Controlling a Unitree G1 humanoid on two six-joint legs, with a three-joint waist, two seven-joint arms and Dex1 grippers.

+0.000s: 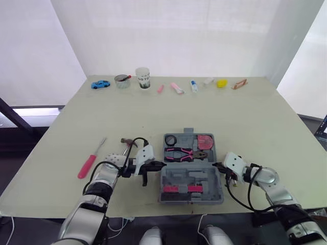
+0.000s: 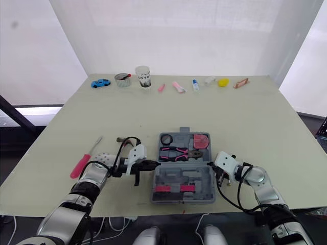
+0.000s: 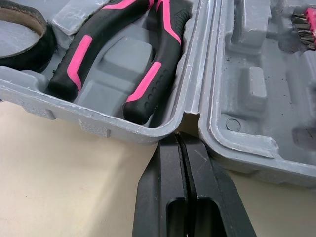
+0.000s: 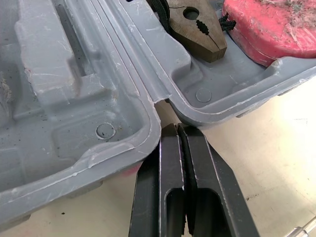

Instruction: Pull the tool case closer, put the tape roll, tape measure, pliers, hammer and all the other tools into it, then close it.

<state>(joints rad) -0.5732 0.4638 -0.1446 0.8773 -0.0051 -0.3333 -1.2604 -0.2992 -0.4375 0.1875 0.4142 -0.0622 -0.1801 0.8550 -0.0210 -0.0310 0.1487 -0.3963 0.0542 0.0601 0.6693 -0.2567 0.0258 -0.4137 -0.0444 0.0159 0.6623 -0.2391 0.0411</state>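
Note:
The grey tool case (image 1: 176,179) lies open near the table's front edge. Its far half holds the black tape roll (image 1: 170,140), the pink-and-black pliers (image 1: 180,153) and the red tape measure (image 1: 206,141). The near half holds pink bits. My left gripper (image 1: 159,165) is shut, its tips (image 3: 180,143) at the hinge gap on the case's left side. My right gripper (image 1: 216,166) is shut too, its tips (image 4: 177,133) at the hinge gap on the right side. The hammer (image 1: 129,142) lies just left of the case, behind my left wrist. A pink-handled screwdriver (image 1: 88,166) lies further left.
Along the far edge stand a blue toy car (image 1: 100,84), a tin (image 1: 122,80), a white cup (image 1: 143,77), pink sticks (image 1: 177,88), a small bottle (image 1: 194,86) and a yellow object (image 1: 221,83). Bare table stretches between that row and the case.

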